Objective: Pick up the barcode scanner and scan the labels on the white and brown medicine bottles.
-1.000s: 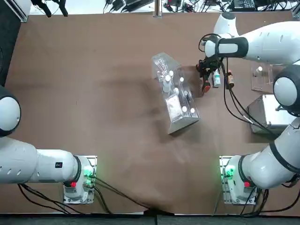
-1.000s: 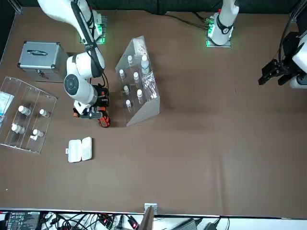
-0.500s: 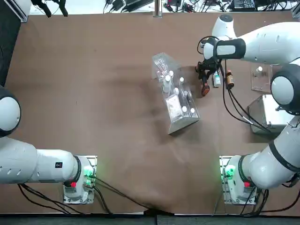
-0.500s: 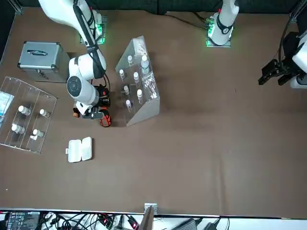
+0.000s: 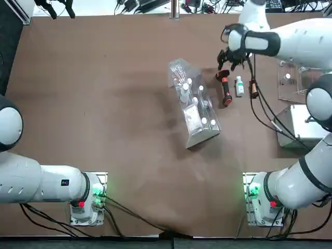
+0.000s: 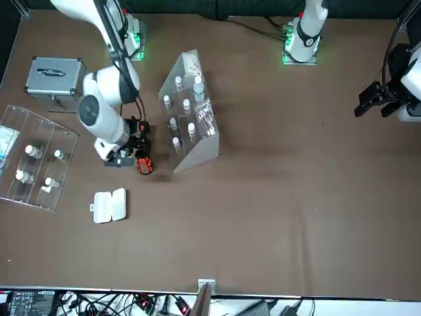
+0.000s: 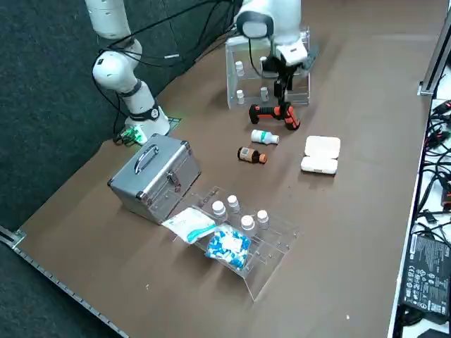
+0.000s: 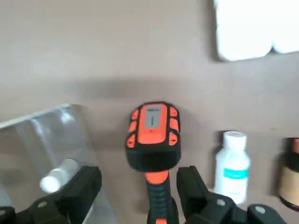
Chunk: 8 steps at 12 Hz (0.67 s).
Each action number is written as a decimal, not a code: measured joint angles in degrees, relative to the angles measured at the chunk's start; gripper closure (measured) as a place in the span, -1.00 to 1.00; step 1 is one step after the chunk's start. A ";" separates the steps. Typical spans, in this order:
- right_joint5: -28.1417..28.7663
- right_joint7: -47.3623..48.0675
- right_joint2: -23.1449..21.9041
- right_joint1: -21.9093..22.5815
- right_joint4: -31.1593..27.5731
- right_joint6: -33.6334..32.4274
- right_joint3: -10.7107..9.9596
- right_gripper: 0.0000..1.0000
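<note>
The barcode scanner lies flat on the brown table, black with orange tips. My right gripper hangs above its far end, open, with nothing held. In the wrist view its fingers straddle the scanner's handle from above. Just to the right of the scanner lie the white bottle and then the brown bottle, both on their sides. In the front view my arm hides both bottles.
A clear rack of white-capped vials stands left of the scanner. A silver case and a clear tray with vials sit at the right. A flat white box lies beyond the scanner.
My right gripper has risen and opened wider, still above the scanner. The scanner now shows more fully in the top view.
</note>
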 joint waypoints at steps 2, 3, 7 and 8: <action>0.00 -0.01 -3.17 -0.41 4.18 -5.16 -0.72 -1.00; -0.02 -0.01 -4.60 -0.82 6.55 -7.61 -0.93 -1.00; -1.76 -0.06 -8.66 -3.91 19.64 -21.55 -2.58 -1.00; -2.59 -0.11 -8.88 -4.52 22.35 -25.51 -3.27 -1.00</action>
